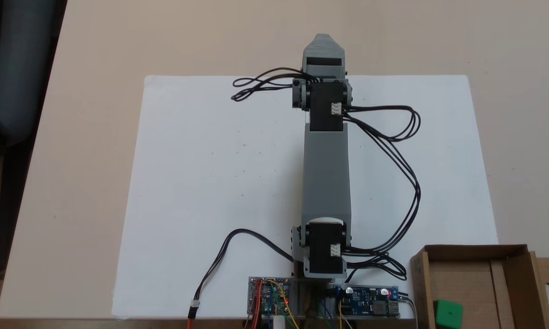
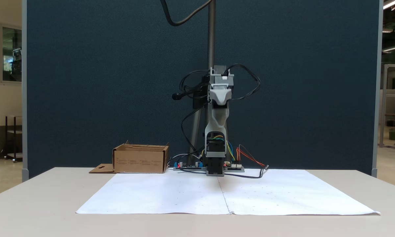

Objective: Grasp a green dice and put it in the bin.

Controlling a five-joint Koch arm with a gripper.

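The green dice (image 1: 448, 314) lies inside the bin (image 1: 475, 249), a brown cardboard box at the lower right of a fixed view, beside the arm's base. The bin (image 2: 139, 160) stands left of the base in a fixed view, where its walls hide the dice. The arm stretches straight out over the white sheet, far from the box. My gripper (image 1: 323, 38) points away from the base, raised above the table, and faces the camera as my gripper (image 2: 219, 98) in a fixed view. Its jaws are partly open with nothing between them.
A large white paper sheet (image 1: 210, 183) covers the table's middle. Circuit boards (image 1: 269, 297) and loose black cables (image 1: 407, 183) sit by the arm's base. A dark blue partition (image 2: 85, 82) and a metal pole (image 2: 211, 33) stand behind the table.
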